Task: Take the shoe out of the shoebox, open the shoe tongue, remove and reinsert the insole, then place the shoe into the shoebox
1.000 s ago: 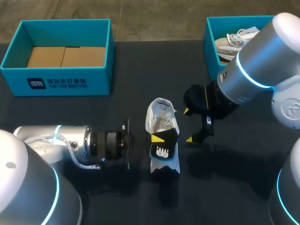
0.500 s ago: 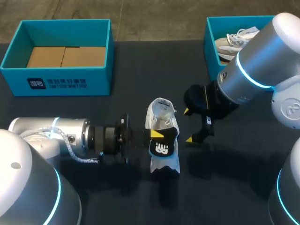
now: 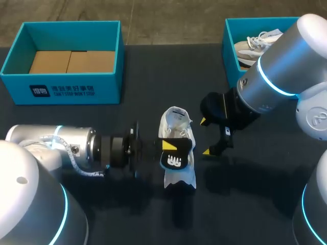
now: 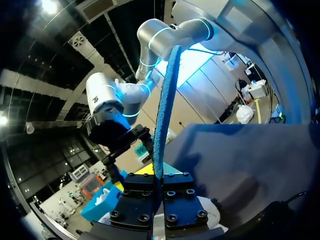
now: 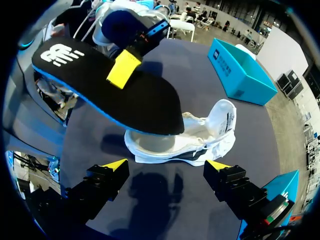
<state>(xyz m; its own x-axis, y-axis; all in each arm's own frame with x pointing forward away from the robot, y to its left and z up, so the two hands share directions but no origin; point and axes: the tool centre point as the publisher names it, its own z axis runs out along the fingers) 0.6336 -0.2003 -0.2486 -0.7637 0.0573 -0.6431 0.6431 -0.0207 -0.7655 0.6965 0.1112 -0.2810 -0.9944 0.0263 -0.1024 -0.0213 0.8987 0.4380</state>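
Left end effector [image 3: 170, 146] pinching insole [image 3: 173, 162] over shoe [image 3: 176, 122], right end effector [image 3: 205, 137] spread wide alongside

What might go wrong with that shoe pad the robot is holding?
The left gripper pinches the insole by one edge only, so it might slip or twist. Nothing holds the shoe: the right gripper is open beside it, so pushing the insole in may shove the shoe away.
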